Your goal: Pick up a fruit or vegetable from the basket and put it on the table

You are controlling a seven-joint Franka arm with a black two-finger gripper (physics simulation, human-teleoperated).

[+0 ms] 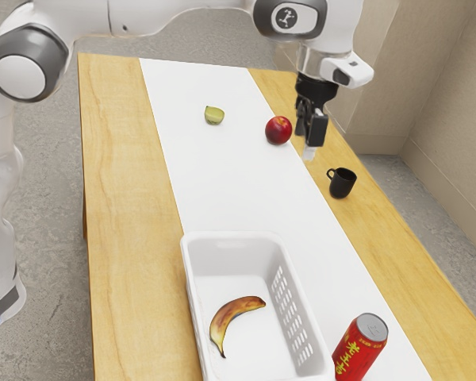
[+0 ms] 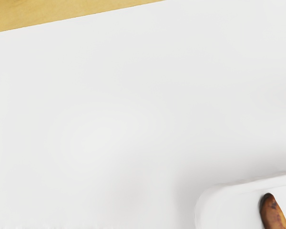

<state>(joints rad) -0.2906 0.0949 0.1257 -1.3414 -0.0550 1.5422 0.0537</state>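
Note:
My gripper [image 1: 309, 149] hangs above the table's far part, beyond the black mug and beside the red fruit in the exterior view; whether it is open cannot be made out. The white basket [image 1: 192, 298] stands on the white runner at the near end, well away from my hand. A browned banana [image 1: 229, 314] lies curved on its floor. In the wrist view, the basket's corner [image 2: 203, 205] and one end of the banana [image 2: 273, 213] show.
On the table [image 1: 127, 175] sit a red round fruit [image 1: 278, 130] and a green piece of fruit [image 1: 214, 116] toward the far end. A black mug [image 1: 343, 183] is near the exterior view's right edge of the table. A red can [image 1: 360, 349] stands close beside the basket.

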